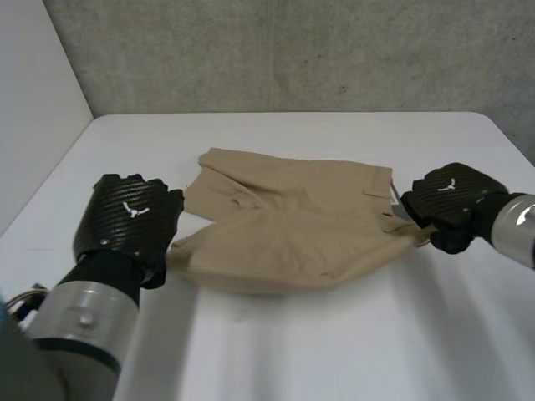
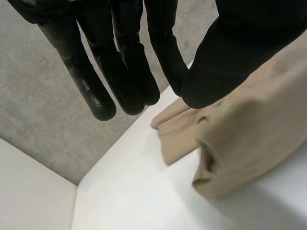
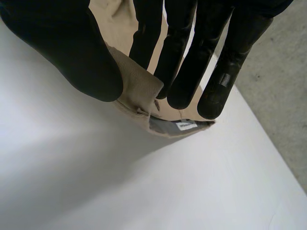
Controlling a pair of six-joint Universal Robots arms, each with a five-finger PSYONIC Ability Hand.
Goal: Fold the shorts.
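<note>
One pair of shorts (image 1: 292, 230), left robot hand (image 1: 134, 219) holding leg hem, right robot hand (image 1: 451, 200) pinching waistband

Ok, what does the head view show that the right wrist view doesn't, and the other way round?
Head view's own: the shorts whole, their near side lifted off the table, both legs pointing toward the left hand, which sits at their leg end, and the grey wall behind. Right wrist view's own: the thumb and fingers pinching the cloth between them, and a small white label inside the waistband at the fingertips. Shared: the right hand on the waistband corner, over the white table.
</note>
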